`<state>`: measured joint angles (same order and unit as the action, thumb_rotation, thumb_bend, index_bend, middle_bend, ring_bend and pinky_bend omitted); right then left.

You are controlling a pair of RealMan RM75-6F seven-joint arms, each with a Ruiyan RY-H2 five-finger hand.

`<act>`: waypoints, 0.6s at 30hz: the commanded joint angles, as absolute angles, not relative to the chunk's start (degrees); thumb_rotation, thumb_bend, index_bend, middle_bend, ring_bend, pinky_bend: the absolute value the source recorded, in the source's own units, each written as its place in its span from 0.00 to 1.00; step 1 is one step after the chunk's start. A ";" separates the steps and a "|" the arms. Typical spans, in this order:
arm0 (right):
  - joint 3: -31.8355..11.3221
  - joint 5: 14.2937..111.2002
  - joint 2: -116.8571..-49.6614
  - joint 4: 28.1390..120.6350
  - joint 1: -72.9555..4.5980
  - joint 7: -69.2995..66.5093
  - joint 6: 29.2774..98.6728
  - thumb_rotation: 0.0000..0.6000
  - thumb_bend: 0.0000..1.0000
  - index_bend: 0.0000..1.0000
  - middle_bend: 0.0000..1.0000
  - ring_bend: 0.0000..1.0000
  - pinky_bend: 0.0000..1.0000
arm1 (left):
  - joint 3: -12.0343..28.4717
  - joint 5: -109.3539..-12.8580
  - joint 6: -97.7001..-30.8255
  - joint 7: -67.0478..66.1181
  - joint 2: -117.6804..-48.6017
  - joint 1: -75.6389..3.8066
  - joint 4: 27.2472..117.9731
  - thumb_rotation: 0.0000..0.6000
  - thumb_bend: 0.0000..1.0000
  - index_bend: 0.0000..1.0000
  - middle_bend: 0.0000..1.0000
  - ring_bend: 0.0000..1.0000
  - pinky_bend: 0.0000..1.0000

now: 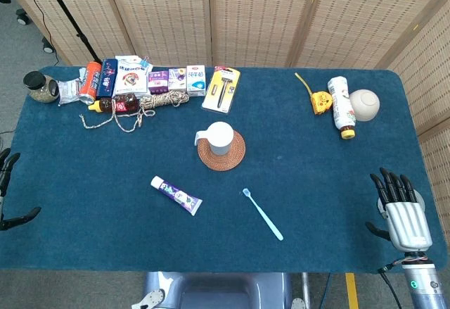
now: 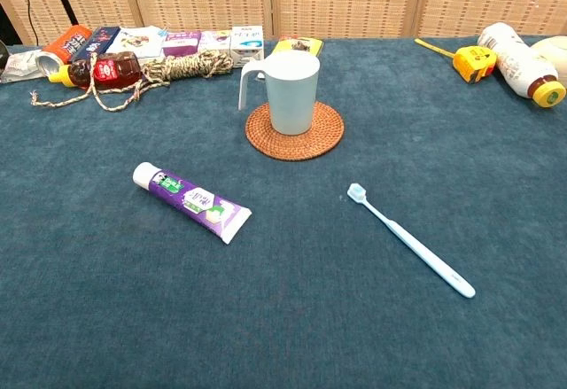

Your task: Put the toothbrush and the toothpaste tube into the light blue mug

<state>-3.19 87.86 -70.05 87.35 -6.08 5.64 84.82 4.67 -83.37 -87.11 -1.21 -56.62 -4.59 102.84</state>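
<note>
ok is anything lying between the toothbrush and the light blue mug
Nothing visible does. The toothbrush lies on bare cloth in front of the light blue mug, which stands on a woven coaster; the toothpaste tube lies off to the left.

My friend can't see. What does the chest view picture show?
A light blue mug stands on a round woven coaster on a blue table. A toothpaste tube lies front left, a toothbrush front right.

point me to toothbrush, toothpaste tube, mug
toothbrush [image 2: 409,240]: chest view, mid-handle.
toothpaste tube [image 2: 193,201]: chest view, middle of the purple body.
light blue mug [image 2: 292,93]: chest view, outer wall, standing on the woven coaster.
</note>
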 commanded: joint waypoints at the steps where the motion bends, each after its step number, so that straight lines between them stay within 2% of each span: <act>1: -3.20 88.53 -70.41 87.64 -6.21 5.17 85.23 1.00 0.00 0.00 0.00 0.00 0.00 | 4.62 -83.54 -87.38 -1.20 -56.61 -4.44 102.86 1.00 0.00 0.00 0.00 0.00 0.00; 4: -3.08 89.13 -70.85 88.73 -6.89 3.79 84.40 1.00 0.00 0.00 0.00 0.00 0.00 | 4.62 -83.83 -87.94 -1.23 -56.66 -4.21 102.87 1.00 0.00 0.00 0.00 0.00 0.00; 10: -2.81 90.18 -70.05 95.97 -10.94 3.37 77.93 1.00 0.00 0.00 0.00 0.00 0.00 | 4.52 -84.44 -88.47 -1.73 -56.91 -4.04 103.16 1.00 0.00 0.00 0.00 0.00 0.00; 18: -4.59 89.46 -71.55 101.59 -14.68 12.19 74.04 1.00 0.00 0.00 0.00 0.00 0.00 | 4.98 -82.69 -86.89 -2.97 -57.26 -4.75 103.24 1.00 0.00 0.00 0.00 0.00 0.00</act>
